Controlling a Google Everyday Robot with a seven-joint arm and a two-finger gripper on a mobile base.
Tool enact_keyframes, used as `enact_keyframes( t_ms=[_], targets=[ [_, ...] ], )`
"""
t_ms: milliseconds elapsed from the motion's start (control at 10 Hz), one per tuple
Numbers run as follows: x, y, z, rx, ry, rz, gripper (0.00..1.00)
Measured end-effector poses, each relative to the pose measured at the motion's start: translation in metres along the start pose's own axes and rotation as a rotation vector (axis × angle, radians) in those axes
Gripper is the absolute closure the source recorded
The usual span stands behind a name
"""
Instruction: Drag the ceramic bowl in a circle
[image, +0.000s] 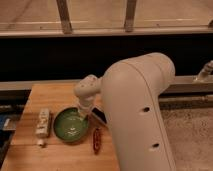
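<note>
The ceramic bowl (71, 125) is a wide, shallow, glossy green bowl with a darker rim, standing on the wooden table (45, 97) at lower left. My gripper (83, 116) reaches down from the white wrist (87, 90) onto the bowl's right inner side, near its rim. My large white arm (137, 110) covers the right part of the table.
A whitish bottle-like item (42, 123) lies left of the bowl, with a small white piece (40, 143) below it. A red item (96, 140) lies right of the bowl near the arm. A dark flat thing (99, 116) lies to the right of the gripper. The table's left edge is close.
</note>
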Motion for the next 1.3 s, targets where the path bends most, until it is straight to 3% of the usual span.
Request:
enact_keyframes(
  t_ms=[300,700,1000,1300],
  targets=[
    [0.013,0.003,-0.011,0.003,0.0,0.015,1.0],
    [0.012,-0.023,-0.02,-0.014,-0.012,0.063,1.0],
    [-0.032,-0.032,-0.019,-0.022,0.001,0.014,1.0],
    [-0.083,-0.016,-0.016,-0.047,0.01,-0.088,1.0]
  ],
)
